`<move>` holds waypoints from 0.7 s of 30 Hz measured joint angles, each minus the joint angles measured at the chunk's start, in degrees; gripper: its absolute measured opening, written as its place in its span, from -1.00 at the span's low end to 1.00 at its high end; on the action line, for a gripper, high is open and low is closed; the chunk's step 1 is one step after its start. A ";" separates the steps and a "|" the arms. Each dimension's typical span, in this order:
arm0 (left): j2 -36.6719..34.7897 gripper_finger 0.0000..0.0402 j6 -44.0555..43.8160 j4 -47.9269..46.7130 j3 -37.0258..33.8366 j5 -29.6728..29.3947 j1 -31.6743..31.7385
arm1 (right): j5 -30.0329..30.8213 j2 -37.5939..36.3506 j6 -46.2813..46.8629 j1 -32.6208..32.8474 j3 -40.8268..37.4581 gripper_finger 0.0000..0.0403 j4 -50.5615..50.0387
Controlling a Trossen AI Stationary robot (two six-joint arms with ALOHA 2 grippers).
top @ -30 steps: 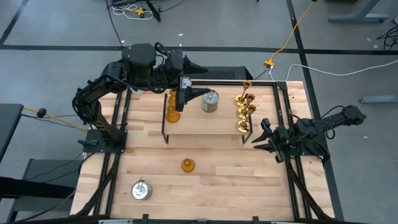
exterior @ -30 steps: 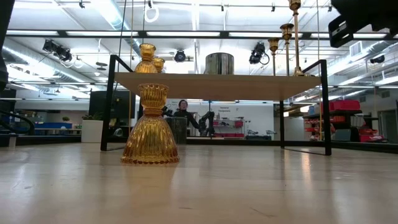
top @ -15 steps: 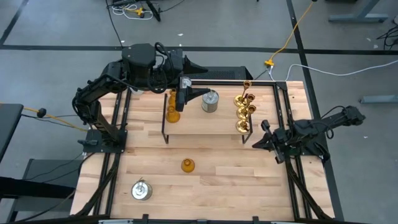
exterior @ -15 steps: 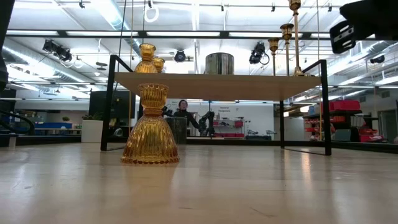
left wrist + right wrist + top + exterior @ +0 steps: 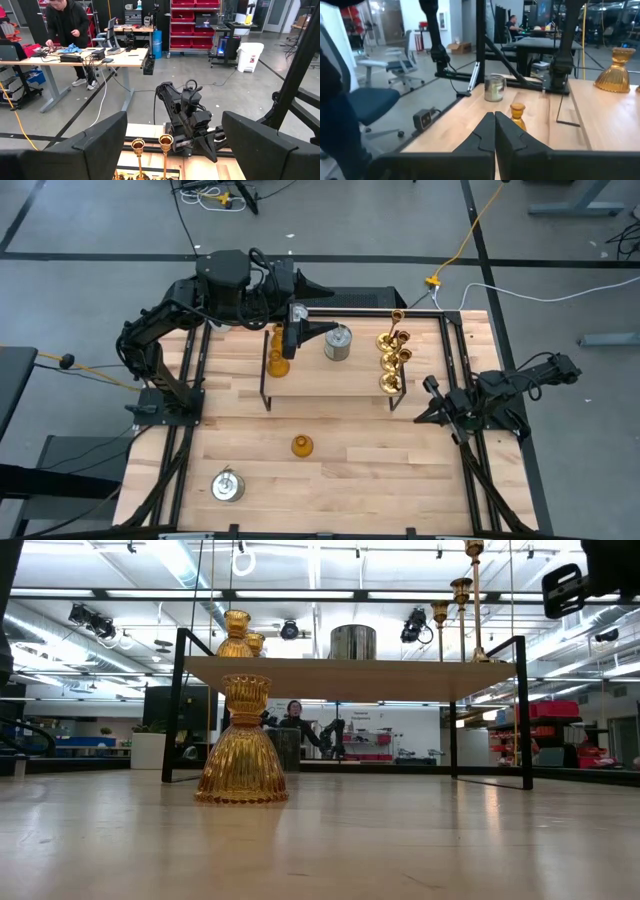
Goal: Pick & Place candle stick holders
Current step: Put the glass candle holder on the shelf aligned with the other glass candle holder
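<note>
Wooden table (image 5: 340,460) carries a rack (image 5: 330,380), an amber holder (image 5: 301,445) and a silver can holder (image 5: 228,486). Rack shelf: amber holders (image 5: 277,360), silver can (image 5: 338,343), brass holders (image 5: 392,360).

right end effector (image 5: 429,402) drawn back, closed

left arm (image 5: 170,320): black, jointed, cabled | right arm (image 5: 520,385): black, jointed
</note>
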 joint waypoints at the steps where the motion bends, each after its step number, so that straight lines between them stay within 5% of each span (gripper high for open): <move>1: 0.00 0.66 0.00 -0.01 0.00 0.00 0.01 | 0.00 0.00 -0.76 0.00 0.00 -0.99 -0.23; 21: -0.01 0.66 -0.05 -0.01 0.00 0.02 -0.36 | -5.45 -0.04 2.28 -0.02 -11.60 -0.99 17.96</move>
